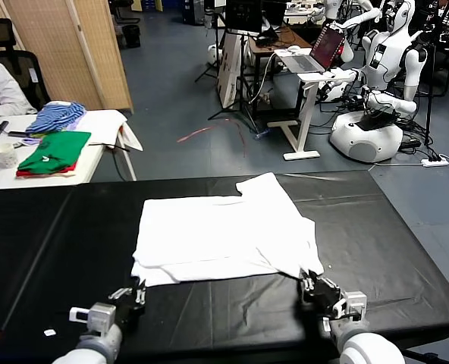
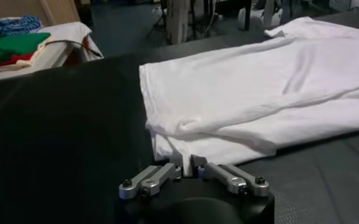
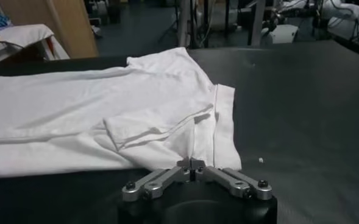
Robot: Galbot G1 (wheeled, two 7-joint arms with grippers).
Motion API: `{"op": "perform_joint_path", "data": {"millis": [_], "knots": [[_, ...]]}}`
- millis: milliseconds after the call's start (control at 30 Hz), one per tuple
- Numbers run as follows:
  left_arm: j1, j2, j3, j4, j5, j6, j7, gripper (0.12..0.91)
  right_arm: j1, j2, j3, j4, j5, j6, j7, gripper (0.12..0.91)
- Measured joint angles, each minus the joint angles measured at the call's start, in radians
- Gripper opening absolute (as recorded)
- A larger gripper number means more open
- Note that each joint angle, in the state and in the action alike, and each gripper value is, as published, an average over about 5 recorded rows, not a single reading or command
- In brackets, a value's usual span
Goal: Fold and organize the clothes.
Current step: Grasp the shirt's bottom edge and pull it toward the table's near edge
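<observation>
The clothes are one white T-shirt (image 1: pixel 224 235), lying flat and partly folded on the black table (image 1: pixel 58 243), one sleeve pointing to the far side. My left gripper (image 1: pixel 139 289) is at the shirt's near left corner. In the left wrist view the left gripper (image 2: pixel 189 164) is shut, with a strip of the white T-shirt (image 2: pixel 258 103) between its tips. My right gripper (image 1: pixel 308 282) is at the near right corner. There the right gripper (image 3: pixel 191 165) has its tips pressed together on the hem of the T-shirt (image 3: pixel 106 109). No printed graphic shows.
A white side table (image 1: pixel 107 125) at the back left carries green and red folded garments (image 1: pixel 54 152), a blue-striped cloth (image 1: pixel 55 116) and a mug (image 1: pixel 6 155). A small white scrap (image 1: pixel 49 332) lies near the table's front left. Another robot (image 1: pixel 376 91) stands far back right.
</observation>
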Motion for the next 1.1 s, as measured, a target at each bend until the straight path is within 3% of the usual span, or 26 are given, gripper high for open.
{"op": "perform_joint_path", "data": {"millis": [200,500,1100], "knots": [[0.011,0.014,-0.01,-0.016,0.026,0.045,0.033,0.148,-0.018,0.0,0.013,0.014,0.001,-0.011,0.018,0.14],[0.019,0.041,-0.039,-0.035,0.026,0.088,0.044,0.145,-0.037,-0.001,0.03,0.03,0.005,-0.025,0.03,0.14],[0.117,0.095,-0.091,-0.117,0.073,0.091,0.146,0.145,-0.132,0.022,0.083,0.142,0.05,-0.113,0.063,0.14]]}}
